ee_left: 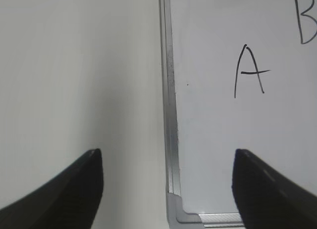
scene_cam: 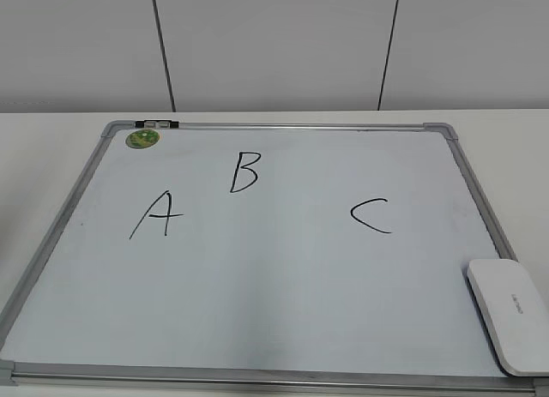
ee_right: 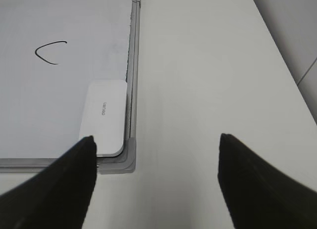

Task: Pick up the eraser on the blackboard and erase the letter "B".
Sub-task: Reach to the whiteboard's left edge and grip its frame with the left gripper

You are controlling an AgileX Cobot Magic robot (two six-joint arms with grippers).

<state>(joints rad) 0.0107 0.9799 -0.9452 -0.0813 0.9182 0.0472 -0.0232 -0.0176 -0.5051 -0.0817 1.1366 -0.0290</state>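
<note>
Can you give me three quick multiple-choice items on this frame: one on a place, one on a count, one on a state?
1. Where does the eraser lie on the blackboard?
A. near right corner
B. far left corner
C. centre

2. How many letters are written on the board?
A. two
B. three
C. four

3. How does the right gripper stand?
A. shut on the eraser
B. open, empty
C. shut, empty

Key: 1 A, the eraser sits against the frame's right side at the near corner. 2 B, A, the letter "B" and C. 3 B, its fingers stand wide apart with nothing between.
</note>
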